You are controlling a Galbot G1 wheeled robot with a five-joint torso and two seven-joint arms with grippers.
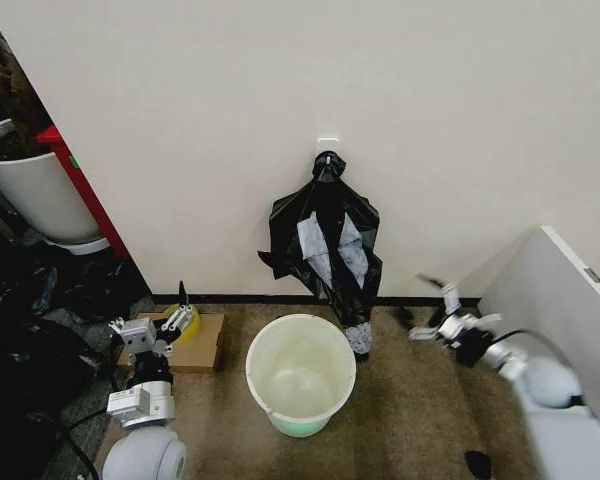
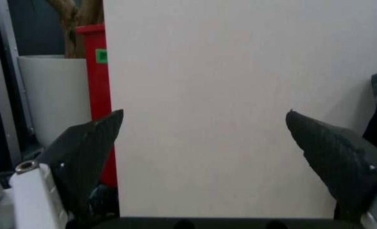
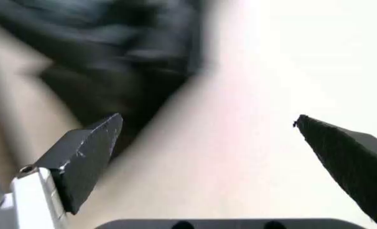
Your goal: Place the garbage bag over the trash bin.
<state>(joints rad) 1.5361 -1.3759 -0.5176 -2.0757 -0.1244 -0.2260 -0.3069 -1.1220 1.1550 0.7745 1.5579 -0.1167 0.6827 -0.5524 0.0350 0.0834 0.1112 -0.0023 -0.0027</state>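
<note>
The garbage bag [image 1: 325, 245], glossy crinkled black plastic, hangs on the wall from a white hook [image 1: 327, 146]. It is gathered at the top, and its lower tip droops to the floor behind the trash bin [image 1: 300, 375]. The bin is a small round white bucket standing upright and empty on the carpet. My right gripper [image 1: 420, 303] is open, low and to the right of the bag, apart from it. The right wrist view has the bag [image 3: 112, 52] blurred beyond the open fingertips [image 3: 207, 126]. My left gripper [image 1: 160, 318] is open at the bin's left, facing the wall [image 2: 204, 124].
A cardboard box [image 1: 208, 348] with a yellow object [image 1: 183, 322] lies left of the bin. A tall white planter tub [image 1: 30, 195], a red panel [image 1: 80, 190] and dark clutter fill the far left. A white upright panel [image 1: 570, 290] is at the right.
</note>
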